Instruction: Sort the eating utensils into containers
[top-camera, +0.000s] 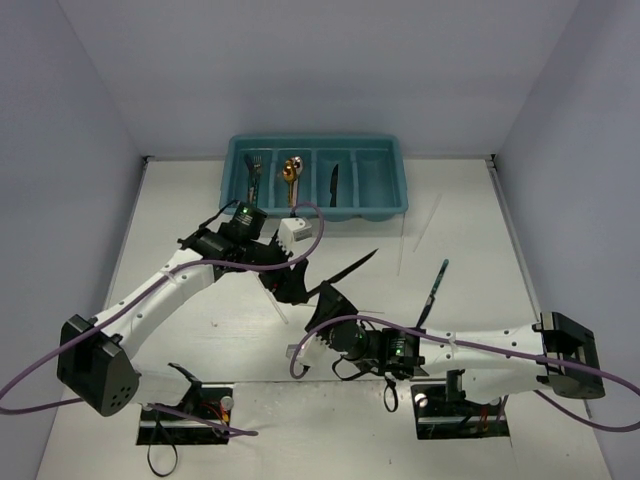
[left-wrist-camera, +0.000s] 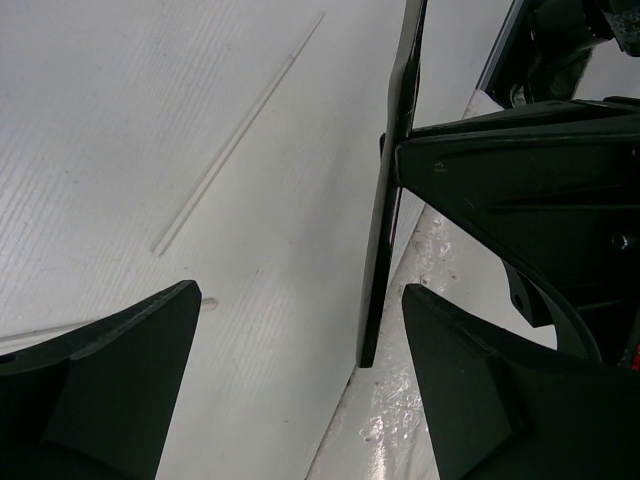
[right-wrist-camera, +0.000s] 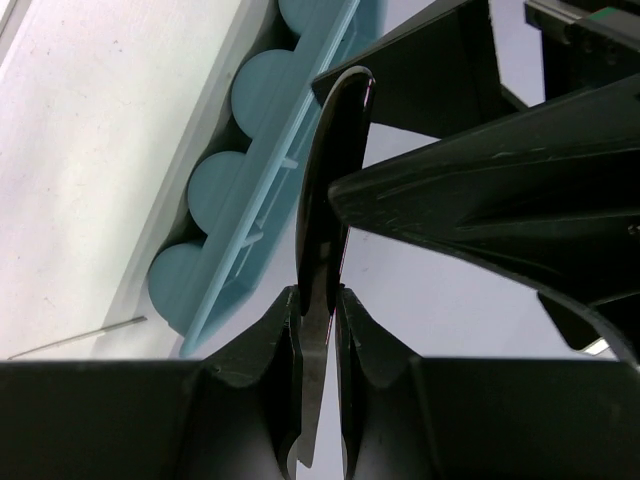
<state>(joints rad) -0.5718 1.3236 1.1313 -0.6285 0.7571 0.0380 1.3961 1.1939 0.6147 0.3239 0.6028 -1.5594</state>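
Note:
The teal tray (top-camera: 385, 190) stands at the back; it holds a silver fork (top-camera: 253, 172), a gold spoon (top-camera: 290, 172) and a black knife (top-camera: 333, 184) in separate compartments. My right gripper (top-camera: 328, 300) is shut on another black knife (top-camera: 352, 267) and holds it off the table, as the right wrist view shows (right-wrist-camera: 320, 300), with the knife (right-wrist-camera: 325, 170) pointing towards the tray (right-wrist-camera: 250, 190). My left gripper (top-camera: 290, 280) is open right beside it. In the left wrist view that gripper (left-wrist-camera: 300, 340) has the knife's end (left-wrist-camera: 385, 220) between its spread fingers, touching neither.
A dark utensil (top-camera: 437, 284) lies on the table to the right. Thin pale sticks lie at the right (top-camera: 428, 218), at the centre right (top-camera: 402, 250) and near the left gripper (top-camera: 280, 305); two show in the left wrist view (left-wrist-camera: 240, 130). Grey walls enclose the table.

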